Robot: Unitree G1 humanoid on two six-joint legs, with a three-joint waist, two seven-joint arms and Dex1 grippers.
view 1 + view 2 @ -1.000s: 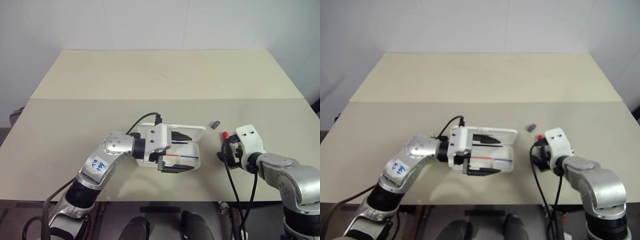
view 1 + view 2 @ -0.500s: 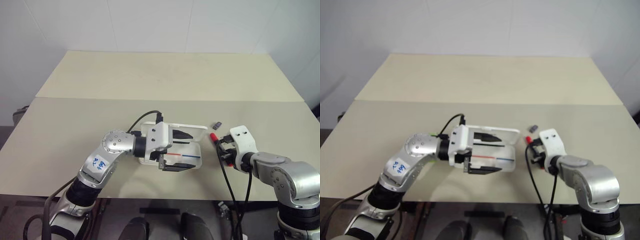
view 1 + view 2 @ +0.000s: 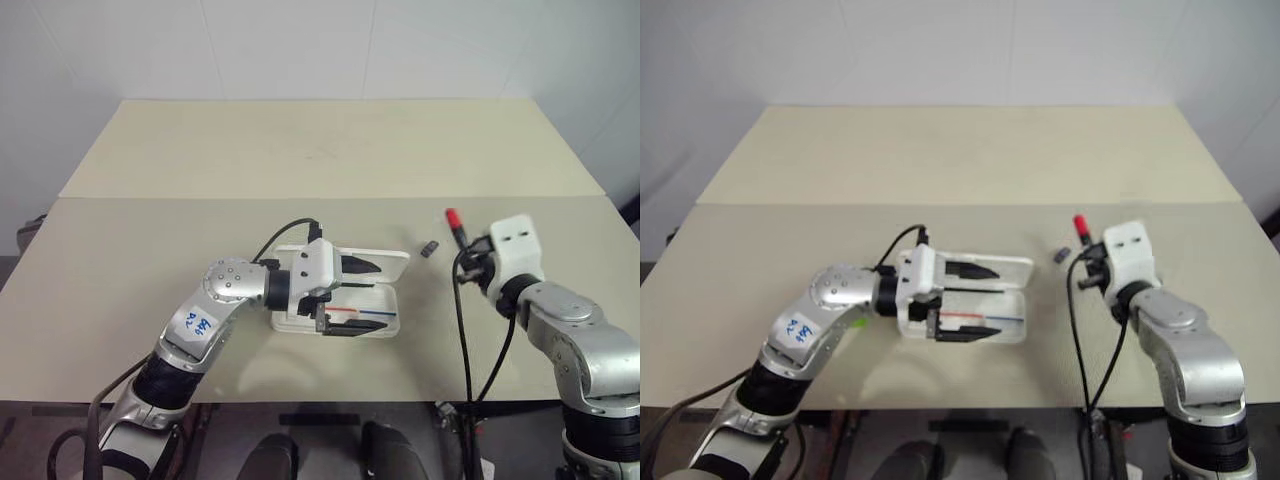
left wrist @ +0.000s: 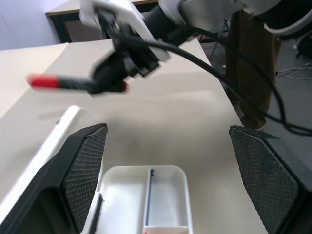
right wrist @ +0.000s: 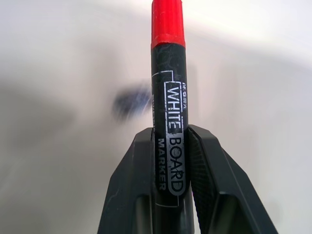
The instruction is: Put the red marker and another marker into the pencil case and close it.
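Observation:
My right gripper (image 3: 468, 258) is shut on the red marker (image 5: 168, 122), a black barrel with a red end that reads "WHITE BOARD MARKER". It holds the marker above the table, right of the pencil case, with the red tip (image 3: 452, 215) pointing away from me. The white pencil case (image 3: 388, 322) lies open, its lid (image 3: 398, 262) folded back. My left gripper (image 3: 352, 298) is open, with one finger over the lid and the other at the tray's near wall (image 4: 181, 175). Another marker is partly in view beside my left forearm.
A thin red and blue pen (image 3: 365, 313) lies in the tray. A small dark grey piece (image 3: 431, 247) sits on the table between the case and the right gripper. A black cable (image 3: 462, 330) hangs from the right wrist. A seam (image 3: 200, 198) joins two tables.
My right gripper closed on the red marker on the table, then lifted it and tipped up from pointing down to pointing forward. The left arm and the case stayed in place.

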